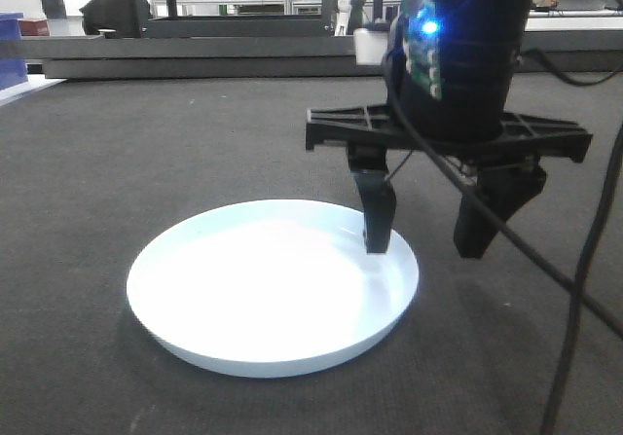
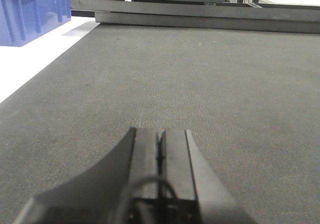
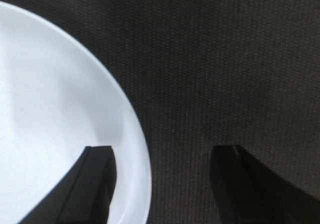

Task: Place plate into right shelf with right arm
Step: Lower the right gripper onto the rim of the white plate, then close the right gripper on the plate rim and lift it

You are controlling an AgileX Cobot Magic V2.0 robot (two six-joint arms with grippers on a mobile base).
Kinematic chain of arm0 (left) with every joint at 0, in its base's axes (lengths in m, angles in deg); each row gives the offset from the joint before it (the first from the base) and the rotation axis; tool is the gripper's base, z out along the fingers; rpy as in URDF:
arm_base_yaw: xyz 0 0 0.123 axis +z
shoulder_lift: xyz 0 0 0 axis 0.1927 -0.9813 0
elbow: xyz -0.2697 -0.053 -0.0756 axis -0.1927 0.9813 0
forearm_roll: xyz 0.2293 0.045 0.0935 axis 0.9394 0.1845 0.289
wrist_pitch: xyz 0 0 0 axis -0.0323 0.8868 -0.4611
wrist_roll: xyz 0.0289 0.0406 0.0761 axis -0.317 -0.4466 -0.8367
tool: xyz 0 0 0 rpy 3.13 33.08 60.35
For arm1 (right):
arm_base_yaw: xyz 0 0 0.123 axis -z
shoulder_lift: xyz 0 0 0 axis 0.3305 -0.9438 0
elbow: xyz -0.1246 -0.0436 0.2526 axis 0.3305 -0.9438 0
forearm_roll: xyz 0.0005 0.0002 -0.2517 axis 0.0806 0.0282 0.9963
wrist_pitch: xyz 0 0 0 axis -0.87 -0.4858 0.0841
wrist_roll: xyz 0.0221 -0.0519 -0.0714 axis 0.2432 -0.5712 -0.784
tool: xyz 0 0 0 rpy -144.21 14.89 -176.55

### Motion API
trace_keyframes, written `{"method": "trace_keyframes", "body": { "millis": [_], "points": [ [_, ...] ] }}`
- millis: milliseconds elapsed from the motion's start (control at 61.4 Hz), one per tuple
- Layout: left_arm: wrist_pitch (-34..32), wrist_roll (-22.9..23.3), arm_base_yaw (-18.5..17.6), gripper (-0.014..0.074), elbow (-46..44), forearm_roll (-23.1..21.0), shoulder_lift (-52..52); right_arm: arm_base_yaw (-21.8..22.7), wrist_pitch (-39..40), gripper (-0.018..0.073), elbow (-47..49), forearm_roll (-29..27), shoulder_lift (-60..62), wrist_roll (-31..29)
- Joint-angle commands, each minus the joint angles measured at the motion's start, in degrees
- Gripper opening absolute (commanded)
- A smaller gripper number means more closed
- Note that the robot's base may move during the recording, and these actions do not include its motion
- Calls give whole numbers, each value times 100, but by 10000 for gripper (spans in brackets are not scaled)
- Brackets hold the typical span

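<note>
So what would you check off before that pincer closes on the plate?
1. Right pincer open wide enough: ok, its jaws stand well apart.
2. Pincer straddles the rim of the plate: ok, one finger is inside the dish and the other outside.
3. Plate lies flat on the mat with nothing on it: ok.
4. Fingers low enough to catch the rim: cannot tell.
5. Left pincer out of the way: ok, it is shut over bare mat, with no plate in its view.
6. Right shelf free to take the plate: cannot tell, it is not clearly shown.
</note>
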Motion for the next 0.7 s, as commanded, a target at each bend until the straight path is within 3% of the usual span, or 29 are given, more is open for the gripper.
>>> {"method": "trace_keyframes", "body": {
  "millis": [0,98,359,538,684],
  "points": [
    [-516,40,-11,-128,59,-47,59,-26,9,514,172,108,183,18],
    [-516,40,-11,-128,59,-47,59,-54,-66,445,172,210,176,18],
    [-516,40,-11,-128,59,-47,59,-82,-118,160,172,258,164,18],
    [-516,40,-11,-128,59,-47,59,-82,-178,48,172,258,164,18],
    [-516,40,-11,-128,59,-47,59,-82,-268,50,172,258,244,-15]
  ]
}}
